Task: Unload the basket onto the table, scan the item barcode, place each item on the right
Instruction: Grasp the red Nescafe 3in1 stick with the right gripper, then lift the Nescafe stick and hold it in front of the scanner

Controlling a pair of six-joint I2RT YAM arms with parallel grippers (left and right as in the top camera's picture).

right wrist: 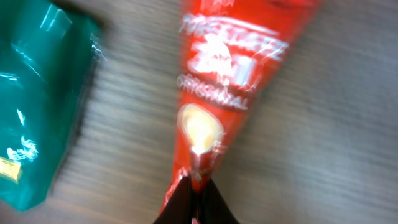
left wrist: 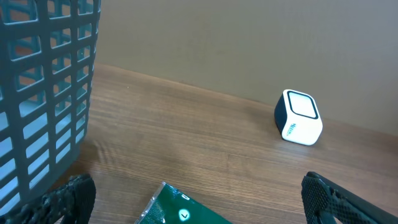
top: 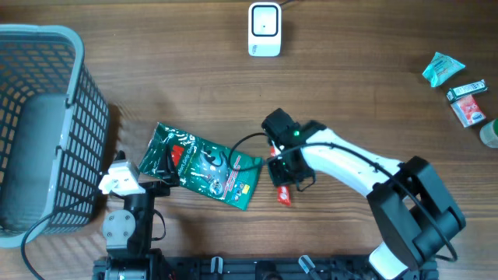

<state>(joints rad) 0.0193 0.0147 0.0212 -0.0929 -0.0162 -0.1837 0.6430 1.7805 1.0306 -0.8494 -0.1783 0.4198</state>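
A slim red sachet [right wrist: 217, 81] lies on the wooden table, and my right gripper [right wrist: 196, 199] is shut on its near end. From overhead the red sachet [top: 284, 194] pokes out below the right gripper [top: 282, 175], just right of a green foil packet [top: 206, 165]. The white barcode scanner [top: 264, 29] stands at the far middle of the table. My left gripper [top: 161, 175] is open at the green packet's left end. In the left wrist view the packet's corner [left wrist: 186, 211] lies between the wide-apart fingers of the left gripper [left wrist: 199, 193], with the scanner [left wrist: 298, 117] beyond.
A grey plastic basket [top: 47, 124] fills the left side and rises close beside the left gripper [left wrist: 43, 93]. At the far right lie a teal packet [top: 442, 68], a small red box [top: 469, 105] and a green object [top: 490, 134] at the edge.
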